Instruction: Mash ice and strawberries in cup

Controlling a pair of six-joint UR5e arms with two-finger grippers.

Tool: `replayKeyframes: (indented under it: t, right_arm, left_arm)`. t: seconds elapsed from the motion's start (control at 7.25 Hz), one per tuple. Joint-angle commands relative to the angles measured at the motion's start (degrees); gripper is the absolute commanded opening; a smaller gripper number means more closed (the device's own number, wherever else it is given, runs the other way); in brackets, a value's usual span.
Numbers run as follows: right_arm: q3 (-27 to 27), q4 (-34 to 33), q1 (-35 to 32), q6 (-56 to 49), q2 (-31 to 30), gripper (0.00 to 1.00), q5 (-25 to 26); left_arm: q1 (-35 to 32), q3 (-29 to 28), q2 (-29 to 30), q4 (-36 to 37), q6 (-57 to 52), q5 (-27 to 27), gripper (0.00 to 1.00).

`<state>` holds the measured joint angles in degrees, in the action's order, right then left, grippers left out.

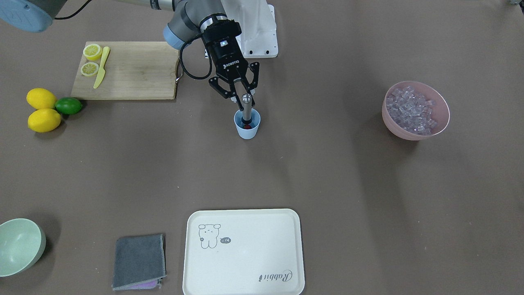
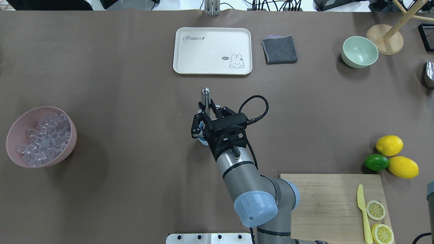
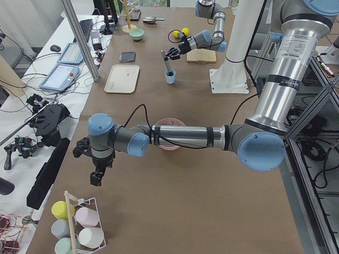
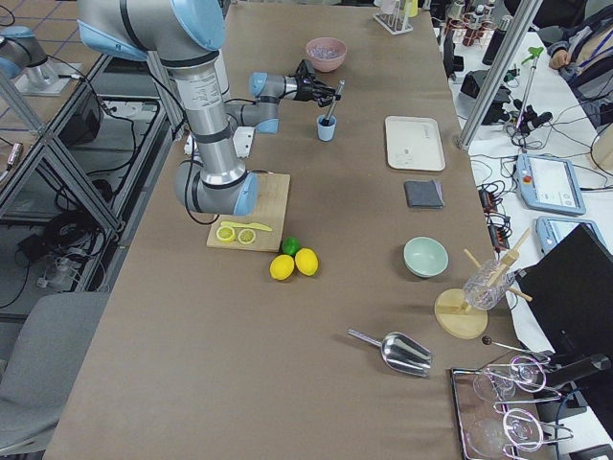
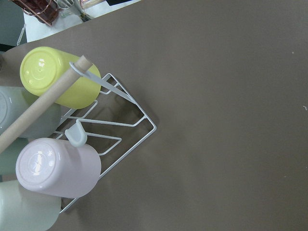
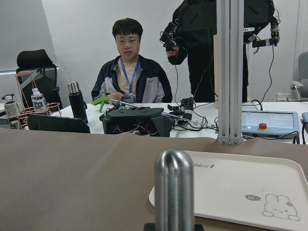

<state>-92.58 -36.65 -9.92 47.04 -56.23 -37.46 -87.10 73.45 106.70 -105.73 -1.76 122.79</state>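
The light-blue cup [image 1: 247, 130] stands mid-table, and a bit of red strawberry [image 1: 247, 127] shows inside it. A steel muddler [image 1: 246, 107] stands in the cup. My right gripper [image 1: 241, 95] hovers just above the cup, jaws closed on the muddler's shaft [image 2: 205, 96]. The muddler's top shows in the right wrist view [image 6: 174, 192]. The ice [image 1: 411, 108] lies heaped in the pink bowl [image 1: 442, 123], far from the cup. My left gripper [image 3: 96, 179] hangs over the table's far end, and it is open.
A cutting board [image 1: 135, 73] holds lemon halves and a yellow knife, with two lemons and a lime [image 1: 68, 105] beside it. A white tray [image 1: 243, 254], grey cloth [image 1: 139, 262] and pale green bowl [image 1: 18, 246] line the operators' edge. A rack of cups [image 5: 57, 163] sits under the left wrist.
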Motion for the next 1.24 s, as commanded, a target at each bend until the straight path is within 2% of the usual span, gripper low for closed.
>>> replayKeyframes:
  t: [0.0,1.1]
  right_arm:
    - [0.9,0.4,0.2,0.1,0.1,0.0,0.0]
    - [-1.4,0.4,-2.4,-0.7,1.3,0.0,-1.0]
  left_arm:
    - [0.0,-0.3,0.0,0.0,0.0,0.0,0.98]
    - [0.0,-0.2,-0.1,-0.2,0.1,0.1,0.98]
